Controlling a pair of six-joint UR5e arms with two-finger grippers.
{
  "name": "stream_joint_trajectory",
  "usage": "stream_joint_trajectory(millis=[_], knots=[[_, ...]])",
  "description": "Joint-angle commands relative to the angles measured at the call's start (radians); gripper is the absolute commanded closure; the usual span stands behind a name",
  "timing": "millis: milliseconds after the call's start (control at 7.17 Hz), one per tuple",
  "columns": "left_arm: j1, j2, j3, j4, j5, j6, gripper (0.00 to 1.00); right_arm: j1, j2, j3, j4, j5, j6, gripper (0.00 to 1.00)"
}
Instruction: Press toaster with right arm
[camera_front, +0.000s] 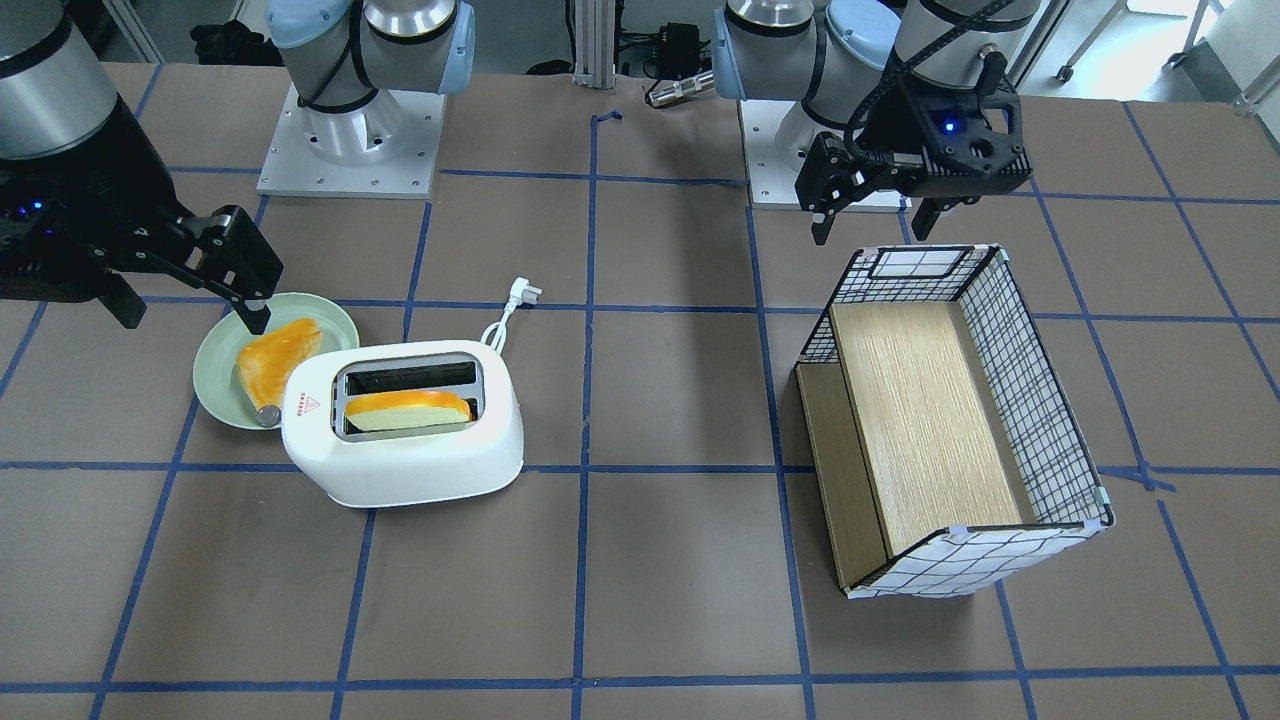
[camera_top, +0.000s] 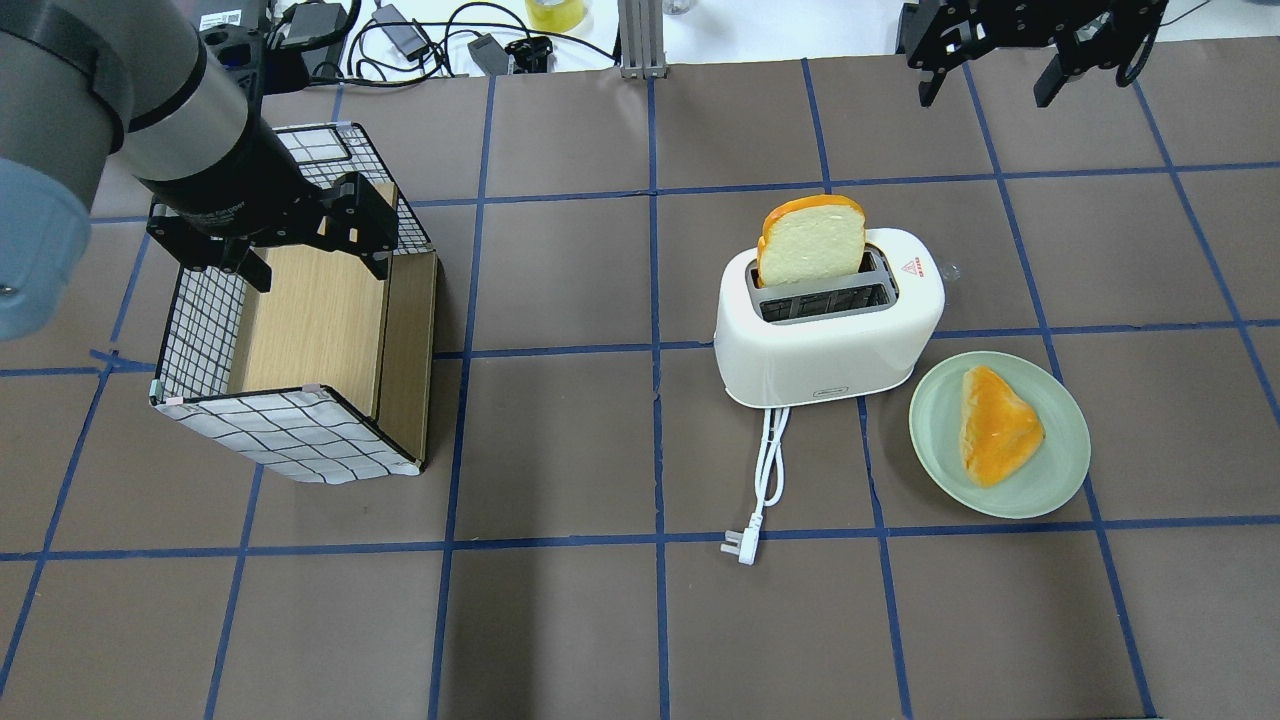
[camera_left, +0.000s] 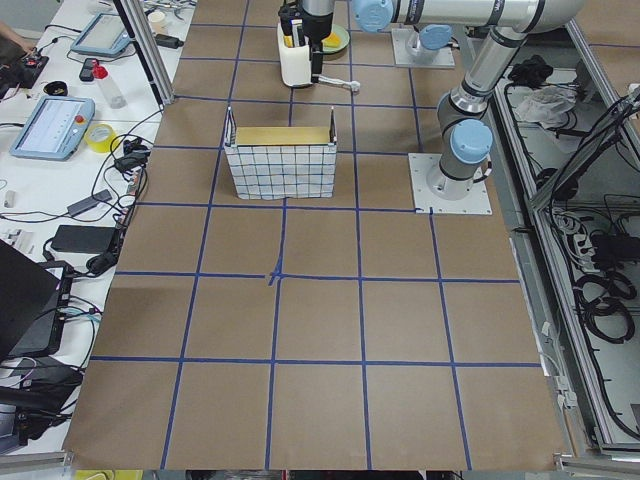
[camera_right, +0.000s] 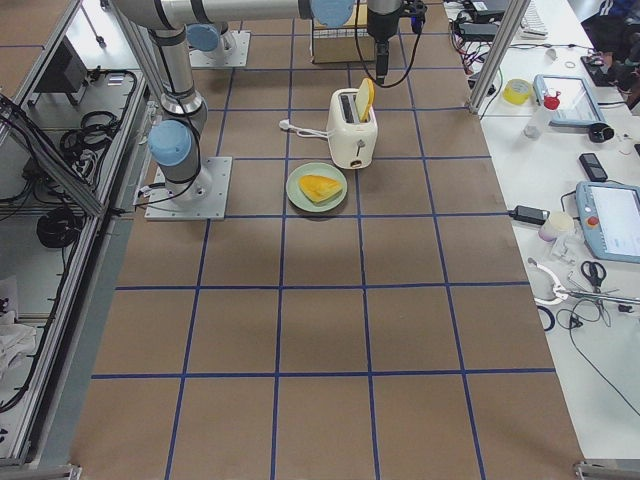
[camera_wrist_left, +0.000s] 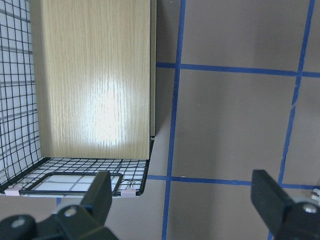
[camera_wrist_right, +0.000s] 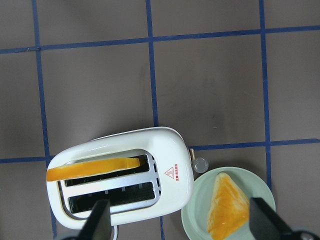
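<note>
Black fingers (camera_wrist_right: 100, 222) of the right gripper (camera_wrist_right: 182, 222) frame the bottom of the right wrist view. The jaws are spread wide and hold nothing, and the camera looks straight down on the toaster (camera_wrist_right: 172, 150) well below. That view shows plainly the small silvery knob (camera_wrist_right: 201, 164) jutting from the toaster's end, just beside the rim of the green plate (camera_wrist_right: 197, 210). From overhead the knob is nearly hidden behind the white body.

The overhead view gives something else — a slice of bread (camera_top: 810, 240) standing tall out of the slot farther from the robot. It also shows the white cord (camera_top: 768, 460) running from the toaster's near side toward the robot and ending in a plug (camera_top: 738, 548) flat on the table (camera_top: 560, 620).

The toaster sits upright in the robot's right half of the table, slots facing up. Its long axis lies across the table, left to right, slightly skewed. The knob end, marked with the orange triangle, points to the robot's right. A second slice (camera_top: 998, 425) lies on the plate.

The left gripper (camera_wrist_left: 182, 200) hangs over the grid-patterned box (camera_wrist_left: 20, 100) — jaws wide too, gripping nothing.
</note>
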Motion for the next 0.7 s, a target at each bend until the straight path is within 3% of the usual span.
stream_joint_trajectory(millis=[0,558], knots=[[0.000,0.000,0.000,0.000,0.001,0.000,0.00,-0.001,0.001,-0.001,0.000,-0.003,0.000,0.04],[0.000,0.000,0.000,0.000,0.001,0.000,0.00,-0.001,0.001,-0.001,0.000,-0.003,0.000,0.05]])
